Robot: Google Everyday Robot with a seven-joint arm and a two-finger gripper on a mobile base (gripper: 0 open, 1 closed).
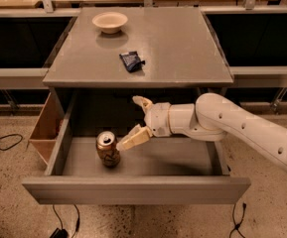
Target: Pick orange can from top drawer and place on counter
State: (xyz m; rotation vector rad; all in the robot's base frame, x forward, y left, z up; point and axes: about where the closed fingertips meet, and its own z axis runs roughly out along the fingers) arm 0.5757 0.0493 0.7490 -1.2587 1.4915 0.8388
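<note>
Camera view is showing the reach step: the gripper [136, 121] is hanging over the open drawer [133, 190], fingers spread, its lower finger just beside the can [107, 150], which is standing upright at front left. The next move is calling for straddling the can, then closing, before any lift to the counter [182, 48].
</note>
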